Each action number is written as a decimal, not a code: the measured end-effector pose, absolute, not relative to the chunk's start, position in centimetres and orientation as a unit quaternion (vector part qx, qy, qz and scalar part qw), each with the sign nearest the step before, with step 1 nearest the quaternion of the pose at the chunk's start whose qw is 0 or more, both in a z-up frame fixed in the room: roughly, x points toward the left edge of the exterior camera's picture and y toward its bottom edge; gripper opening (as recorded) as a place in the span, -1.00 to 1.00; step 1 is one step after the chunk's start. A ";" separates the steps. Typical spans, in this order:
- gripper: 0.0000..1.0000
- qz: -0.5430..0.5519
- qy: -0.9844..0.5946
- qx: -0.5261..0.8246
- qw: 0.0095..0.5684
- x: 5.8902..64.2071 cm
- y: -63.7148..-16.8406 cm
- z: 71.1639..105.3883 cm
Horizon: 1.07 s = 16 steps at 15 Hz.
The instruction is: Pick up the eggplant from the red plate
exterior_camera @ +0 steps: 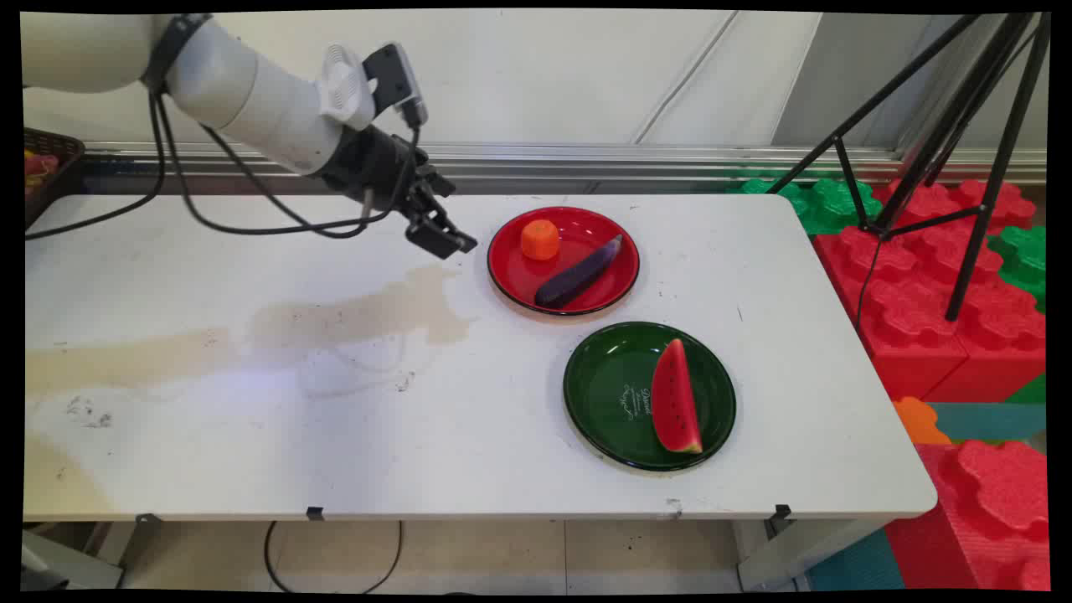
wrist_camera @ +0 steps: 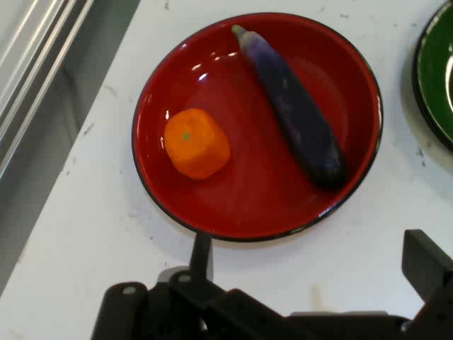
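My gripper [exterior_camera: 444,238] hangs above the table just left of the red plate [exterior_camera: 512,276], open, with nothing between its fingers. In the hand view the gripper [wrist_camera: 311,258] sits below the red plate [wrist_camera: 248,205], one finger [wrist_camera: 201,253] at the plate's near rim and the other at the right edge. On the plate lie a small orange fruit [exterior_camera: 540,239] [wrist_camera: 196,142] and a dark purple eggplant [exterior_camera: 579,271] [wrist_camera: 296,117], apart from each other. A green plate [exterior_camera: 607,394] nearer the front holds a watermelon slice [exterior_camera: 675,396].
The green plate's rim [wrist_camera: 433,85] shows at the hand view's right edge. A dark basket [exterior_camera: 42,167] stands at the table's far left. Black cables [exterior_camera: 251,218] hang from the arm. A tripod [exterior_camera: 946,126] and red and green foam blocks [exterior_camera: 921,276] stand to the right of the table.
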<state>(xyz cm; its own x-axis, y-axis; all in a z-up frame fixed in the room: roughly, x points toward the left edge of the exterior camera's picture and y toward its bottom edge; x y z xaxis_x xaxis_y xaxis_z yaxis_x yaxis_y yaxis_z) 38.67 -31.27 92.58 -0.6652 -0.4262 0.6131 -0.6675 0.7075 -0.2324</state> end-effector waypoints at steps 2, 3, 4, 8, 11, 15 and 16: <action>1.00 0.223 -0.880 0.325 0.265 37.5 -31.9 92.8; 1.00 0.223 -0.879 0.329 0.263 37.1 -32.2 92.8; 1.00 0.223 -0.878 0.335 0.259 36.4 -32.6 92.7; 1.00 0.221 -0.875 0.355 0.244 33.7 -34.3 92.3; 1.00 0.218 -0.872 0.370 0.234 31.7 -35.7 91.7; 1.00 0.210 -0.870 0.391 0.216 28.1 -38.5 89.9; 1.00 0.208 -0.870 0.393 0.213 27.6 -39.0 89.5</action>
